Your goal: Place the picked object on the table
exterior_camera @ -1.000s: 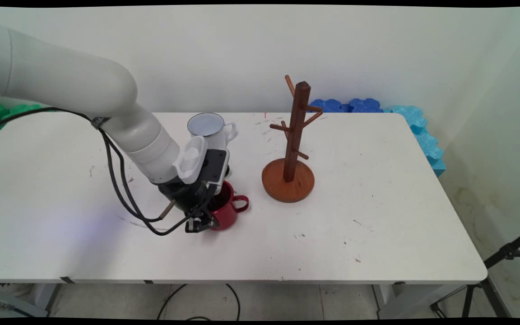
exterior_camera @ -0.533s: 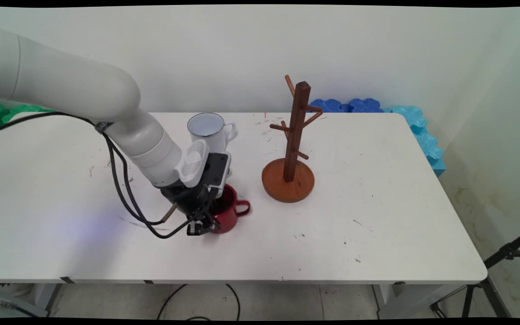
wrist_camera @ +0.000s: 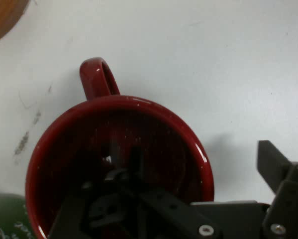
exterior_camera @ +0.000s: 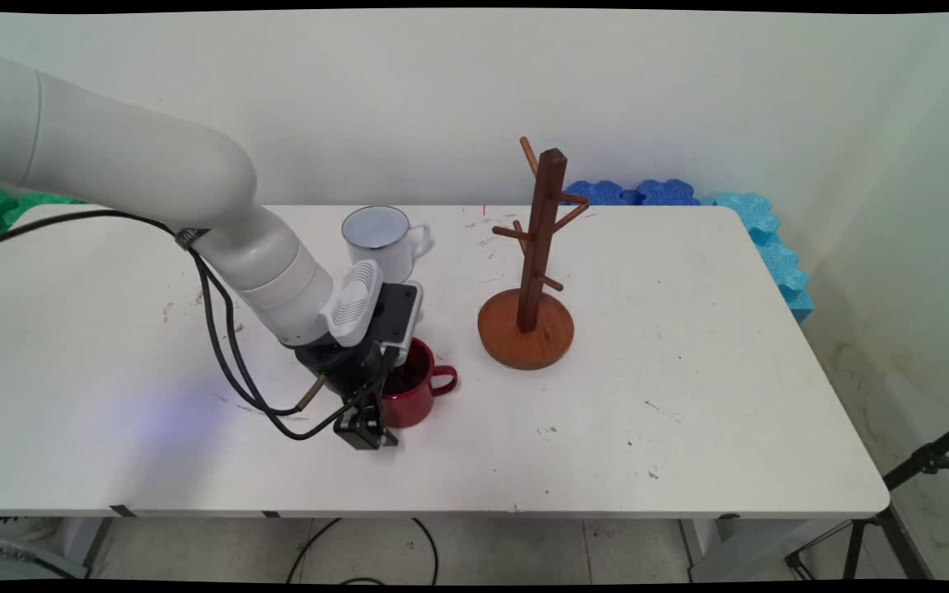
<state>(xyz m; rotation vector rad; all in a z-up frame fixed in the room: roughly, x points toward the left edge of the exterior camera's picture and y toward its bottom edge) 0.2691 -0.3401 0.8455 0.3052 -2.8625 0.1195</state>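
A red mug point(exterior_camera: 413, 387) stands upright on the white table point(exterior_camera: 647, 395), with its handle point(exterior_camera: 444, 380) pointing right toward the stand. My gripper point(exterior_camera: 374, 416) is down over the mug's near-left rim. In the hand view the red mug point(wrist_camera: 153, 134) fills the lower left. My gripper point(wrist_camera: 203, 167) is open and straddles the mug's wall. One finger point(wrist_camera: 135, 158) is inside the cup and the other finger point(wrist_camera: 271, 165) is outside, above the table. Neither finger visibly presses the rim.
A wooden mug tree point(exterior_camera: 537, 263) on a round base stands right of the mug; its base edge point(wrist_camera: 2, 17) shows in the hand view. A white enamel mug point(exterior_camera: 380, 239) stands behind the arm. Blue foam pieces point(exterior_camera: 763, 231) lie at the table's far right.
The gripper has come lower and slightly right over the red mug, so the outer finger now reaches nearer the table. The mug has barely shifted.
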